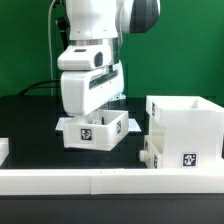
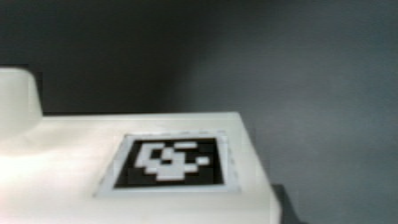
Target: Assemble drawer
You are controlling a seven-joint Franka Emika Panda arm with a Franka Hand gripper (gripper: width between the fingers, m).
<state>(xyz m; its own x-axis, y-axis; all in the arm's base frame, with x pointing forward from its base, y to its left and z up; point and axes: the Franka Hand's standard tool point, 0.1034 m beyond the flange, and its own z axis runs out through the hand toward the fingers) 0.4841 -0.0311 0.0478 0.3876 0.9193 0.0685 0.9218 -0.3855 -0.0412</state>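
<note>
I'm looking at the exterior view, and the arm is hanging down in the upper middle of the frame, its white wrist body sitting right over a low tray (image 1: 97, 130) near the centre. The claw (image 1: 97, 112) is dipping into that tray, and I cannot tell whether it's wide, narrow or holding the tray wall; the wrist body is hiding the fingers. Whether the tray is resting on the dark surface (image 1: 30, 120) or held up off it, I can't tell either; its tag is facing the camera. Over at the right of the frame, the tall shell (image 1: 185, 130) is standing apart from the tray. A long white rail (image 1: 100, 181) is running across the bottom. On the wrist view, I'm getting a blurred white face with a black-and-white tag (image 2: 171, 161), dark surface behind it.
</note>
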